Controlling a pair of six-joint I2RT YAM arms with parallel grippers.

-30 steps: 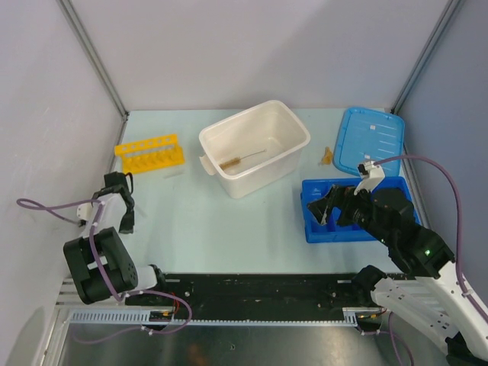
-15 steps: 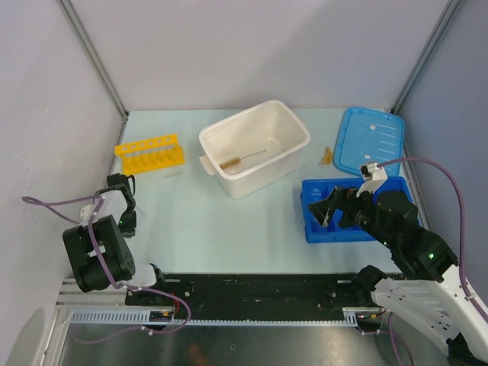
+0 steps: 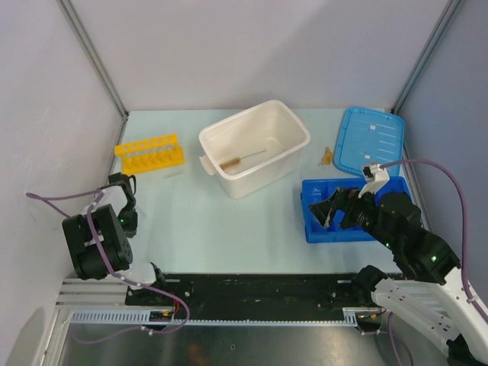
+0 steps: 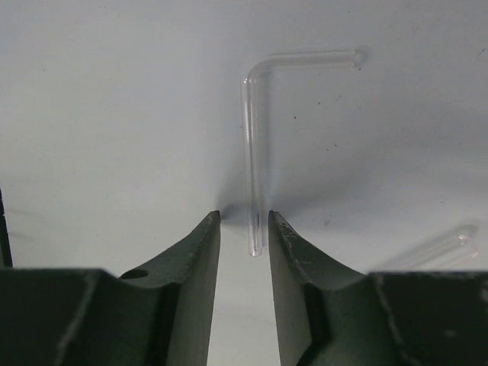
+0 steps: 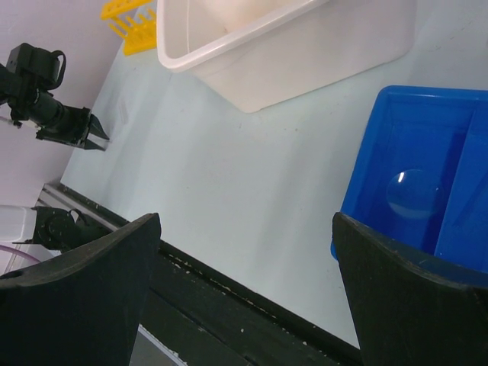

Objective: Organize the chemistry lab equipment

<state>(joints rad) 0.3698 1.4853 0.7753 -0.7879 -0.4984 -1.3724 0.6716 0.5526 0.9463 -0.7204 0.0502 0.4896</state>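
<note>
**Lab bench, mid-task.** The white tub [image 3: 255, 149] stands on the worktop [image 3: 213, 221] well ahead of both arms, with a thin wire brush [image 3: 242, 159] lying inside it. The yellow tube rack [image 3: 150, 152] sits far beyond the left gripper [image 4: 244, 219], and the blue lid [image 3: 371, 139] lies beyond the right gripper [image 5: 245, 221].

The left gripper hangs low over the worktop with its jaws a narrow way apart. The near end of a bent clear tube [image 4: 252, 145] lies in the gap between the tips, unclamped. The tube runs straight ahead of the gripper, then elbows off to the right. A second clear tube [image 4: 450, 248] lies ahead and to the right, blurred and partly cut off behind a finger.

The right gripper is spread wide and holds nothing, poised by the near-left corner of the blue divided tray [image 5: 366, 152]. A clear round piece [image 5: 412, 192] rests in the compartment just ahead and to its right. A tiny amber piece [image 3: 326, 157] sits farther ahead, between tub and lid.

From above, the bent tube cannot be made out, and the right arm hides much of the tray.
</note>
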